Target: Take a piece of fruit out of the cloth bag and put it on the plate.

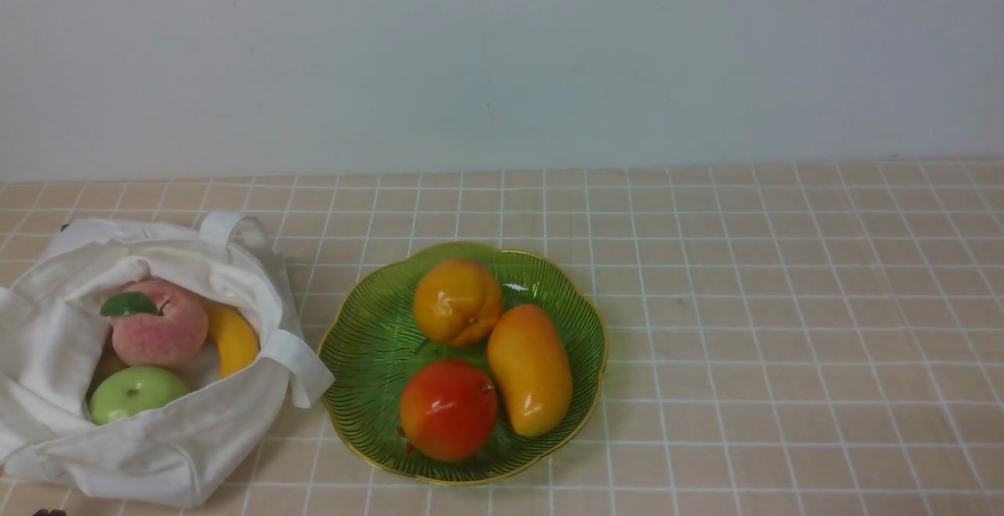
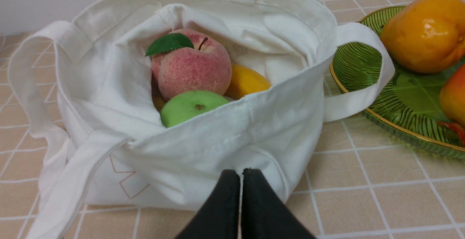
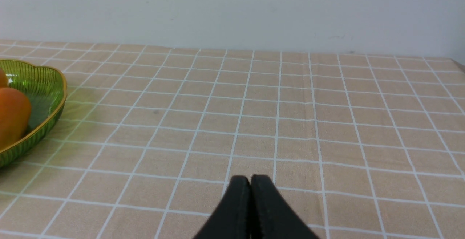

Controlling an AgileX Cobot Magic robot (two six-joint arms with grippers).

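Both tools closed and empty; pear-like fruit already on the plate.

The left tool (image 2: 240, 175), fingers pressed together, hovers just before the cloth bag (image 1: 180, 430); the right tool (image 3: 250, 181), likewise closed, hangs over bare desk (image 1: 784, 304). Inside the bag three fruits show clearly: a peach (image 1: 159, 322), a green apple (image 1: 135, 393) and a half-hidden yellow fruit (image 1: 233, 337). The plate (image 1: 369, 343) holds three: the piece of fruit (image 1: 457, 302), a mango (image 1: 530, 369) and a red-orange fruit (image 1: 448, 410).
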